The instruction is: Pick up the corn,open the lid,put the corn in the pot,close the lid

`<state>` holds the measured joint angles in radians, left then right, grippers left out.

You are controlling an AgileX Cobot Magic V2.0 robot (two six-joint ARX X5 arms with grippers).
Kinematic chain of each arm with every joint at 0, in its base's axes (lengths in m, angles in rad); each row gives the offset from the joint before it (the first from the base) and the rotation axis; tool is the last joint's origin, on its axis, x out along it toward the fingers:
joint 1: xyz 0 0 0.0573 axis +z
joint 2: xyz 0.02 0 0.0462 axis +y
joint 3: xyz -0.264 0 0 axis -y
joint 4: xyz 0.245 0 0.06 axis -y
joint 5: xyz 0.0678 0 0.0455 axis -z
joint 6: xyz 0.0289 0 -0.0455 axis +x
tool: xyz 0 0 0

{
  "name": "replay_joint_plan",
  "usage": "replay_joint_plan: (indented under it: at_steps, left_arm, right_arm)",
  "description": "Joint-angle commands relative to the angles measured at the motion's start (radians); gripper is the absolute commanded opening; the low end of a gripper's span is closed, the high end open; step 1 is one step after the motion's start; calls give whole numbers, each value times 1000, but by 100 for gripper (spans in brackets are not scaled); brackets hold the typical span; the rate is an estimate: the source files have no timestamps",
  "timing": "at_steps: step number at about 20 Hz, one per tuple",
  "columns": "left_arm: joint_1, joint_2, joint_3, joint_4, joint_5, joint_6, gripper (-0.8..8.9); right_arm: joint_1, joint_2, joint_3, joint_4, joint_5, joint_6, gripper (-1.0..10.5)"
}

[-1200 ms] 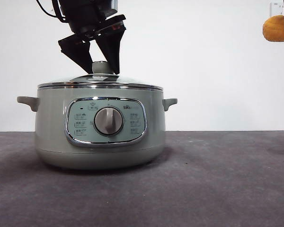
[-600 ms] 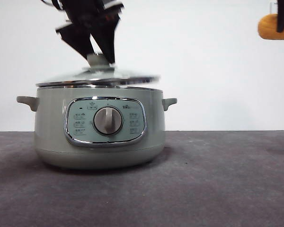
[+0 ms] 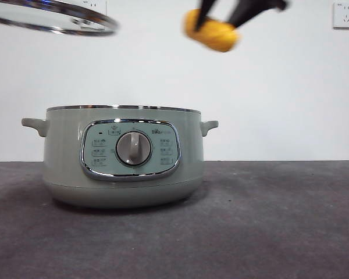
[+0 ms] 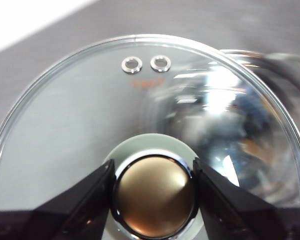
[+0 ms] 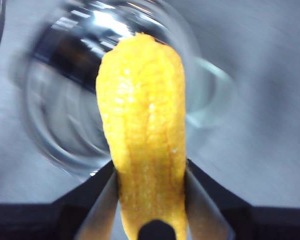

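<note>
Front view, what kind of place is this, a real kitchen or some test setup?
Probably a lab test bench, not a kitchen. The pot sits alone on a dark grey table before a bare white wall with a socket, while the left gripper holds the lid and the right gripper the corn.

Lab-style test setup: bare white wall (image 3: 279, 87), grey tabletop (image 3: 267, 221), wall socket (image 3: 344, 14).
</note>
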<state>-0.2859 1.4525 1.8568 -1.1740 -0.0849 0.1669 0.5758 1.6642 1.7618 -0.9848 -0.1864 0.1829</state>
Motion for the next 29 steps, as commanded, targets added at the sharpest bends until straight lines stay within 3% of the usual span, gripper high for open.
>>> replay_joint_plan:
  at_steps: [1, 8, 19, 21, 25, 29]
  left_arm:
    - [66, -50, 6, 25, -5, 21, -9]
    - [229, -110, 6, -35, 42, 18, -9]
    - [246, -110, 6, -41, 67, 16, -9]
    - [246, -110, 6, -41, 67, 16, -9]
    - [246, -108, 6, -41, 120, 12, -9]
    - [246, -103, 6, -41, 121, 10, -9]
  right_arm:
    - [45, 115, 88, 31, -4, 18, -17]
    - [122, 458, 341, 85, -5, 20, -17]
    - [150, 636, 360, 88, 12, -38, -6]
    - [150, 641, 360, 79, 12, -44, 107]
    - [151, 644, 360, 51, 12, -55, 496]
    - [151, 644, 360, 42, 11, -55, 512]
